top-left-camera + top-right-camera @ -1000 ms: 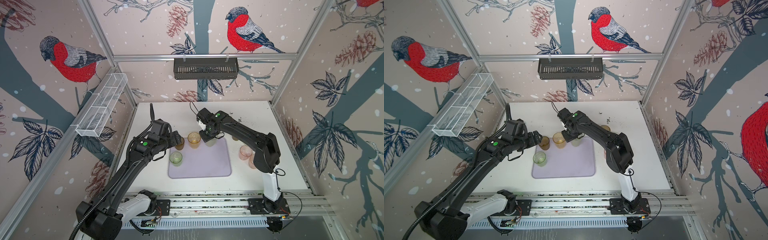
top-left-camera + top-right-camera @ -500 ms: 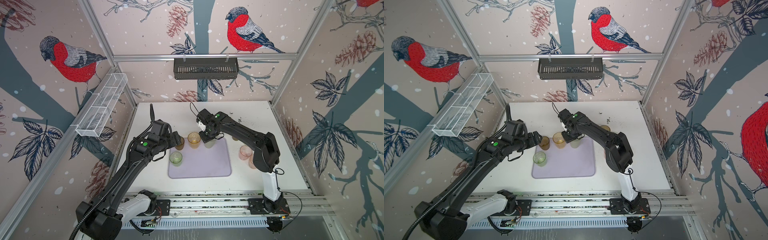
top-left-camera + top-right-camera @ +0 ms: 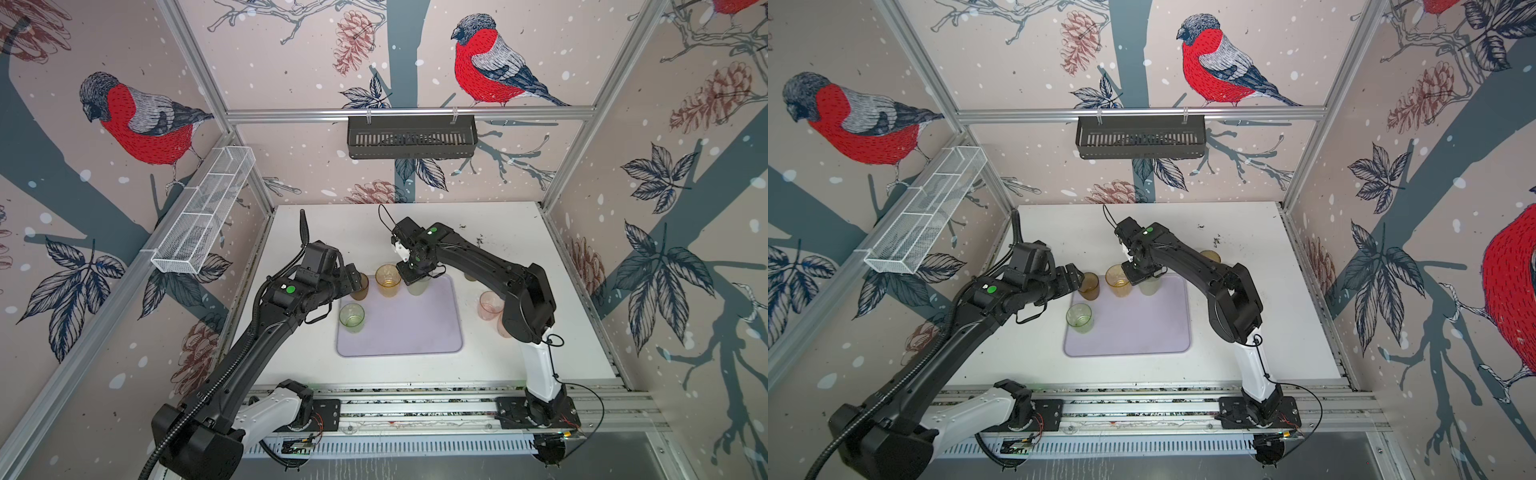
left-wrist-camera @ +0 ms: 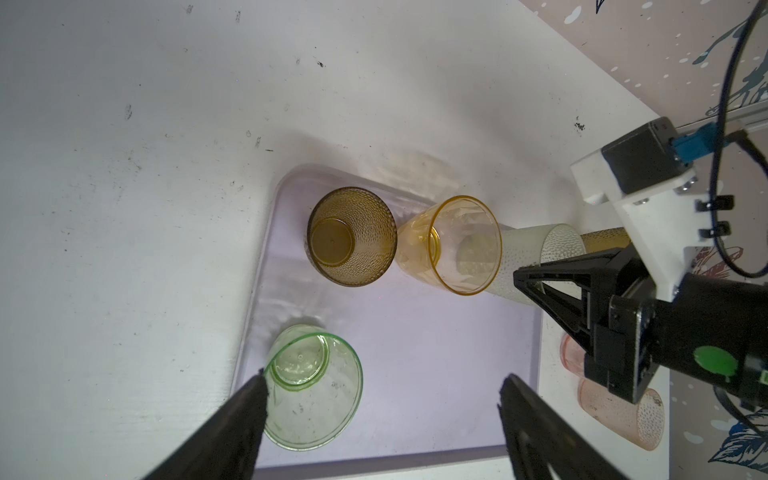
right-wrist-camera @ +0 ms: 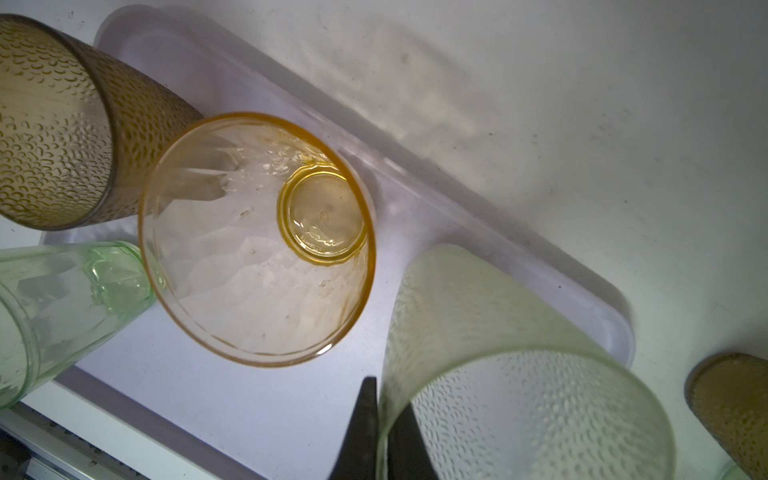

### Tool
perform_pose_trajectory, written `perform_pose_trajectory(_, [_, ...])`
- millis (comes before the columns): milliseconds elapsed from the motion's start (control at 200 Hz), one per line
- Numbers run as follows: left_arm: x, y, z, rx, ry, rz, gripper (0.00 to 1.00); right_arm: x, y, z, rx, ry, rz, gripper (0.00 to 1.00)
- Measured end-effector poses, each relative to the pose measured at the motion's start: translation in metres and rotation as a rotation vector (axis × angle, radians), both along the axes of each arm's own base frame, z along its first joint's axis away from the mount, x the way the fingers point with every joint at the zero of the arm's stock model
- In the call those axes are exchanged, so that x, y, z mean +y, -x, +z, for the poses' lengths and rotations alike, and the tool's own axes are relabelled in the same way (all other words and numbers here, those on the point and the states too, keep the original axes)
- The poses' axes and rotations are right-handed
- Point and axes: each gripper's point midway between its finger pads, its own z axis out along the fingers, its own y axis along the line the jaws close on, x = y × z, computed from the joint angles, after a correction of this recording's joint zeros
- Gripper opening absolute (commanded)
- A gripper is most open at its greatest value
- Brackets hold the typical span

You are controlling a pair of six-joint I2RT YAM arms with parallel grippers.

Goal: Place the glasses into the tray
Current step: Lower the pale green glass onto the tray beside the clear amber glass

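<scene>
The pale lilac tray (image 3: 415, 332) (image 3: 1142, 332) lies mid-table. A brown glass (image 3: 359, 286) (image 4: 351, 237), an amber glass (image 3: 388, 280) (image 5: 257, 241) and a smooth green glass (image 3: 352, 318) (image 4: 311, 395) stand in its left part. My right gripper (image 3: 413, 274) (image 5: 384, 432) is shut on the rim wall of a pale green dimpled glass (image 3: 417, 286) (image 5: 519, 374), upright at the tray's back edge. My left gripper (image 3: 353, 278) (image 4: 384, 386) is open above the tray's left side, with one finger next to the green glass and nothing between the fingers.
Two pink glasses (image 3: 488, 305) (image 4: 623, 411) stand on the white table right of the tray, partly behind the right arm. A second brown glass (image 3: 1210, 255) (image 5: 731, 407) stands behind that arm. A black slotted basket (image 3: 411, 137) and a white mesh basket (image 3: 203, 216) hang on the walls.
</scene>
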Motion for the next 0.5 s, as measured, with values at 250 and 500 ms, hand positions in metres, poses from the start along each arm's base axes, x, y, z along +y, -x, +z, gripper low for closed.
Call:
perform_pose_trajectory(250, [0.0003,0.0005,0.0017,-0.005,0.004,0.003,0.87,0.0001,0.0000,-0.0001,0.000,0.000,0.000,0.06])
perform_pose_trajectory(500, [0.0021,0.0014,0.0025,-0.010,0.003,0.012,0.87,0.0008,0.0007,-0.0001,0.002,-0.002,0.003,0.13])
